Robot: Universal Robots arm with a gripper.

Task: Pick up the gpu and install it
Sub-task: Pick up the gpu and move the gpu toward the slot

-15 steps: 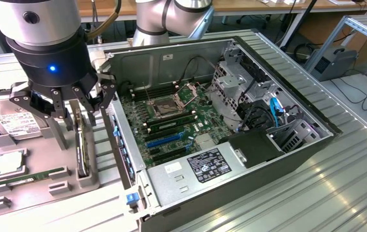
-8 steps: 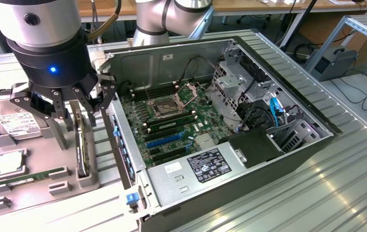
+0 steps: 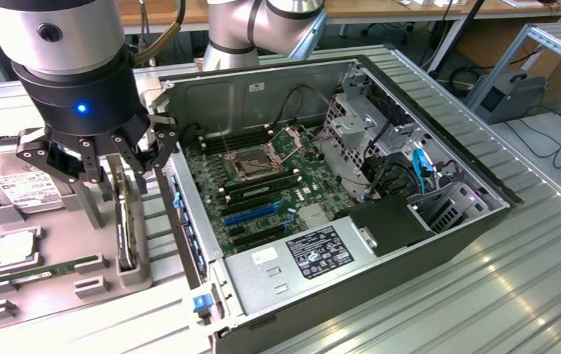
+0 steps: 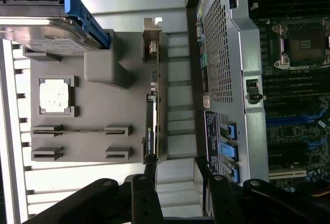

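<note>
So far nothing has been lifted — the gpu (image 4: 149, 131) sits in its slot in the grey holder tray (image 4: 93, 112), and the blue expansion slots (image 3: 246, 214) on the motherboard (image 3: 295, 193) inside the open computer case (image 3: 251, 92) have no card in them. Both the pick and the install look to be left, going by how things lie.

The gripper (image 3: 115, 171) hangs over the tray with its fingers (image 4: 143, 190) partly open and pinching nothing. The card lies below them. In the wrist view one finger lines up with the card's thin edge while the other stands off toward the case side, so I judge the jaws are near the card but not yet around it, and I can't see any contact.

The gpu stands on edge, thin side up. Its long axis runs along the tray slot, parallel to the nearest case wall and lengthwise away from the fingers. The dark end with a small green mark is just beneath the fingers, and the silvery bracket end seems to point away from them — toward the hard drive (image 4: 46, 31), which sits on the far side of the card from the case.
</note>
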